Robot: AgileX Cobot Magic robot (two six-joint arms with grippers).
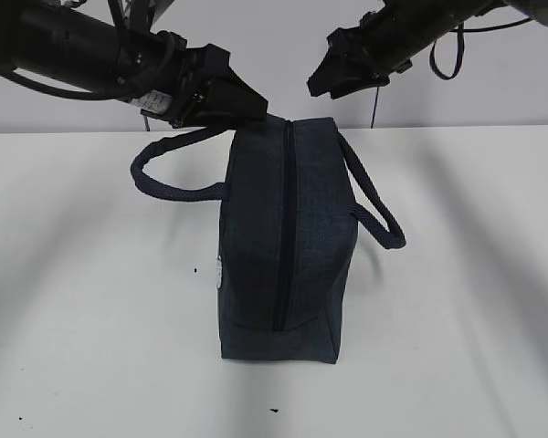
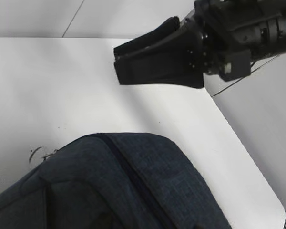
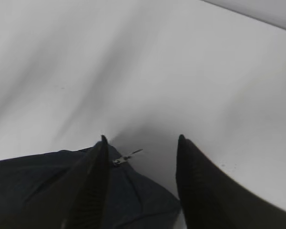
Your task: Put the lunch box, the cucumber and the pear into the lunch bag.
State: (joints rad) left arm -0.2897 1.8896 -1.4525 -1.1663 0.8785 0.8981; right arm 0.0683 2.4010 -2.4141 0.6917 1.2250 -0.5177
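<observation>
**Both arms hovered at the bag's far end**

The lunch bag (image 1: pixel 283 246) lay zipped, zipper running near to far. Beyond, the right gripper (image 3: pixel 142 143) spread open over the zipper pull (image 3: pixel 126 156); the left gripper (image 1: pixel 242 100), state unclear, hung beside.

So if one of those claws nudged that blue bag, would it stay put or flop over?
The bag is soft fabric, so it would probably dent before it slides. It stands boxy and zipped shut, which suggests it keeps its shape. Its loop handles droop sideways, so they would likely flop if grabbed.
</observation>
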